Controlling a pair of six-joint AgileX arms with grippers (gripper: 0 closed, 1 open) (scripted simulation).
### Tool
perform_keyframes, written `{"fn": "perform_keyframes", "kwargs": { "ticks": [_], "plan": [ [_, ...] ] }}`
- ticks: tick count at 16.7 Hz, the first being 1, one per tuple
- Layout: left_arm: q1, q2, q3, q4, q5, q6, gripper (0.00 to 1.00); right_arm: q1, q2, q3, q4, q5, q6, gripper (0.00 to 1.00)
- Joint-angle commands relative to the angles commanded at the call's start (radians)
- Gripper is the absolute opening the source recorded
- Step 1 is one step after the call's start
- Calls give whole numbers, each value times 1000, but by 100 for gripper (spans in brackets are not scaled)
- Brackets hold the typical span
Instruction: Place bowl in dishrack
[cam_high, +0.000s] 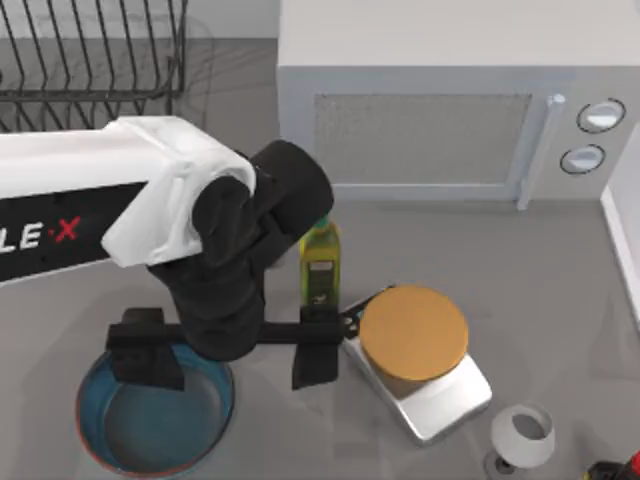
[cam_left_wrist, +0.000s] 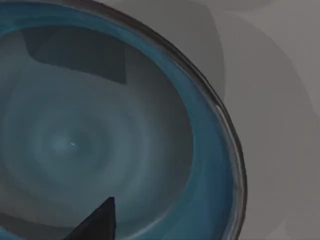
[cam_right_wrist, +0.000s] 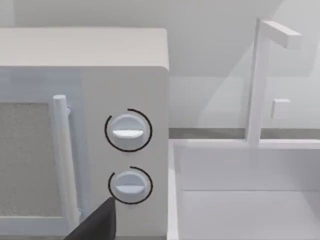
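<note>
**Blue bowl under the left arm, rack well away**

Blue and shallow, the bowl (cam_high: 150, 425) sits on the grey counter (cam_high: 560, 300) near the top view's lower left, its thin reddish-brown rim showing along the near edge. The left gripper (cam_high: 232, 352) hangs over the bowl's right-hand rim with its jaws spread wide apart: one dark finger (cam_high: 148, 355) stands above the bowl's inner side, the other (cam_high: 315, 350) outside it, next to the scale. Whether either finger touches the rim I cannot tell from above (the arm's black wrist covers much of that edge). The left wrist view looks straight into the bowl's greyish-blue inside (cam_left_wrist: 75, 145), with one dark fingertip (cam_left_wrist: 100, 222) in frame.

The dishrack (cam_high: 95, 55), black wire with slanted bars, stands at the top left corner, well apart from the bowl. A white microwave (cam_high: 440, 100) fills the back of the counter. Between arm and scale stands a green bottle (cam_high: 320, 262); the scale (cam_high: 425, 365) carries an orange disc, and a small white wine glass (cam_high: 522, 437) stands just beside it.

The right wrist view faces the microwave's two dials (cam_right_wrist: 128, 131), with a dark fingertip (cam_right_wrist: 100, 222) of the right gripper in frame; I cannot tell how its jaws stand.
</note>
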Motion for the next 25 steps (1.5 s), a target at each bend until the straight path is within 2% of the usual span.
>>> {"fn": "perform_keyframes", "kwargs": {
  "ticks": [4,9,22,25],
  "plan": [
    [0,55,-106,157,0,0,100,0,0,0,0,0,0,100],
    [-1,62,-119,173,0,0,100,0,0,0,0,0,0,100],
    [-1,62,-119,173,0,0,2,0,0,0,0,0,0,100],
    [-1,62,-119,173,0,0,0,0,0,0,0,0,0,100]
  ]
}}
